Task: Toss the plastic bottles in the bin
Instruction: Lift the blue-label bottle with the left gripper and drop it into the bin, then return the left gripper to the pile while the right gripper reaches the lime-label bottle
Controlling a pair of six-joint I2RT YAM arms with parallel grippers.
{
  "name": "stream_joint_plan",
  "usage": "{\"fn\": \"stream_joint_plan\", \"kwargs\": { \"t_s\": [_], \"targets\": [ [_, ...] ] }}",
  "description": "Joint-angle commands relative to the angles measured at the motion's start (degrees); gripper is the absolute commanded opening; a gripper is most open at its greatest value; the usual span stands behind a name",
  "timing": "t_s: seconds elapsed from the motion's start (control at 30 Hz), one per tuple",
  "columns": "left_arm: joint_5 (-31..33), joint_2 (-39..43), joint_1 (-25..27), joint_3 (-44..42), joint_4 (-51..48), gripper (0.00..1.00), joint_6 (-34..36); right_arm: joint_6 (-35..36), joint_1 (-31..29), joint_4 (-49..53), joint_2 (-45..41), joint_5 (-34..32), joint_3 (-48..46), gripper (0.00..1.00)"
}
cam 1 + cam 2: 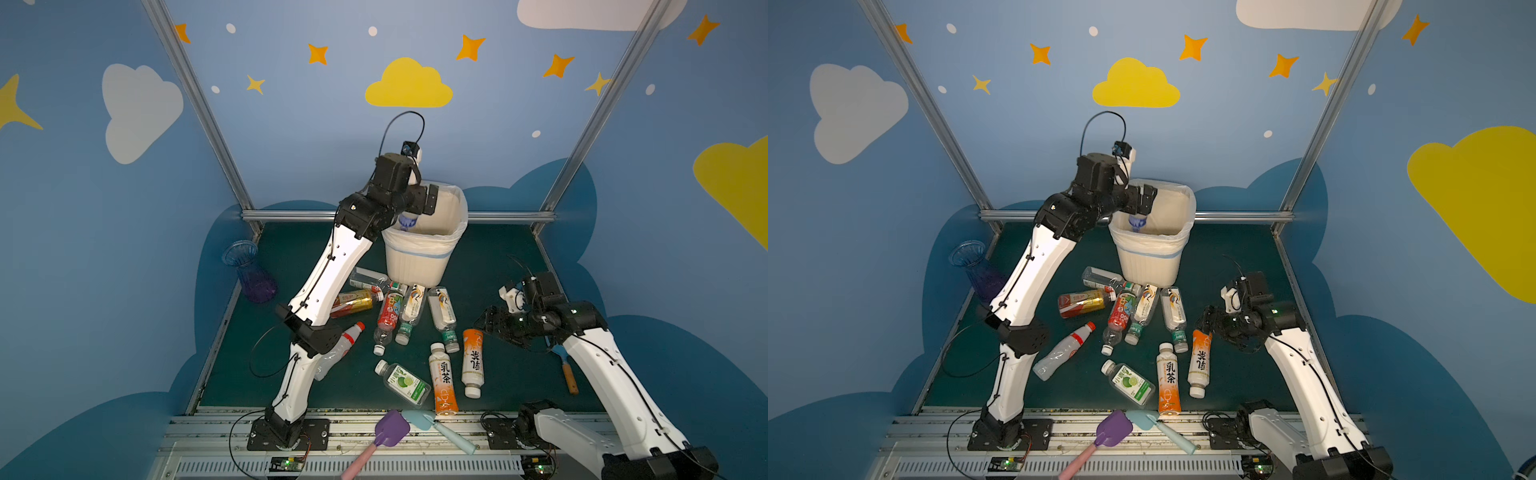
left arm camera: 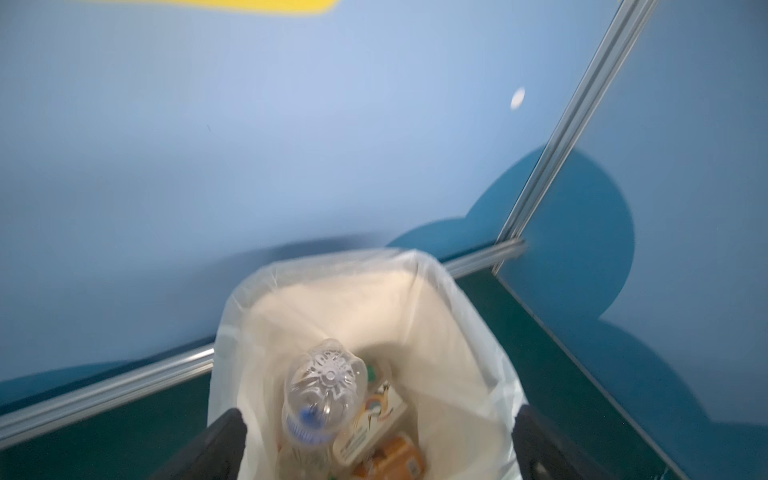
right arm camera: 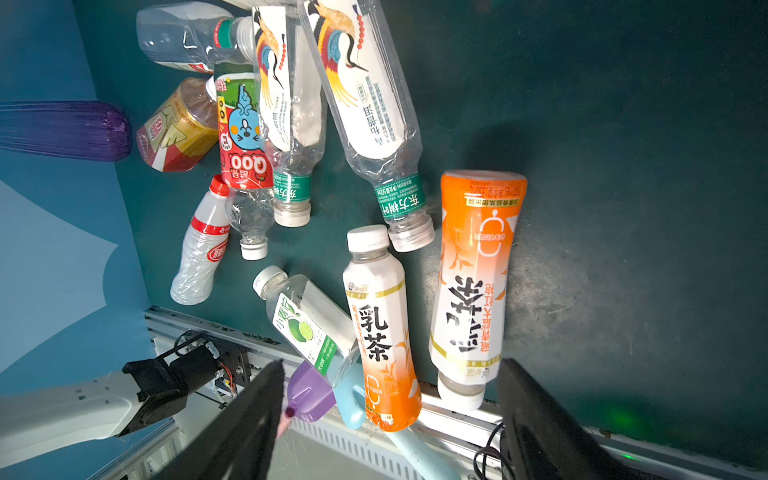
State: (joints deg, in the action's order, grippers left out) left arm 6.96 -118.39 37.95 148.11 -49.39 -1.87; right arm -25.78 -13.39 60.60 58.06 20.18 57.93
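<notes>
The off-white bin [image 1: 415, 266] [image 1: 1150, 266] [image 2: 415, 259] stands at the back of the green mat. My left gripper [image 1: 430, 199] [image 1: 1148, 199] [image 2: 380, 444] hangs open over its near-left rim. A clear bottle with a blue label [image 1: 407, 222] [image 1: 1137, 222] [image 2: 322, 395] is in the bin's mouth, touching neither finger, with other bottles below it. Several bottles lie on the mat in front of the bin, among them an orange-topped one [image 1: 473, 361] [image 3: 473, 282] and a white-and-orange one [image 1: 444, 378] [image 3: 380, 332]. My right gripper [image 1: 484, 322] [image 1: 1208, 318] [image 3: 390, 365] hovers open and empty beside the orange-topped bottle.
A blue-purple ribbed vase [image 1: 249, 270] stands at the mat's left edge. A purple shovel [image 1: 390, 430] and a light-blue shovel [image 1: 436, 428] lie on the front rail. Another small shovel [image 1: 567, 370] lies under my right arm. Metal frame rails bound the mat.
</notes>
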Motion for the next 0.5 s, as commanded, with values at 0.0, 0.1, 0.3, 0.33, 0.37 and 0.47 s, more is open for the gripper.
{"fn": "stream_joint_plan", "kwargs": {
  "t_s": [0.0,0.1,0.3,0.33,0.37,0.47],
  "targets": [
    [4.1,16.2,2.6,-12.5,4.3,1.00,1.3,-0.6,-0.5,-0.1,-1.1,0.1,1.0,0.81],
    [5.2,25.3,2.5,-24.5,2.2,1.00,-3.0,-0.1,-1.3,0.1,-1.0,-0.4,0.9,0.81],
    [4.9,36.7,0.8,-48.3,-6.2,1.00,-14.4,0.3,-6.2,0.0,1.4,-3.4,1.0,0.81],
    [4.1,38.3,0.4,-52.4,-6.7,1.00,-17.1,0.2,-7.4,-0.1,1.9,-4.1,1.0,0.81],
    [3.2,39.8,0.0,-55.9,-6.6,1.00,-19.2,-0.2,-8.5,-0.4,2.4,-4.6,0.9,0.81],
    [0.4,43.7,-1.4,-65.9,-4.8,1.00,-25.7,-1.4,-12.4,-1.8,3.8,-5.5,0.9,0.81]
  ]
}}
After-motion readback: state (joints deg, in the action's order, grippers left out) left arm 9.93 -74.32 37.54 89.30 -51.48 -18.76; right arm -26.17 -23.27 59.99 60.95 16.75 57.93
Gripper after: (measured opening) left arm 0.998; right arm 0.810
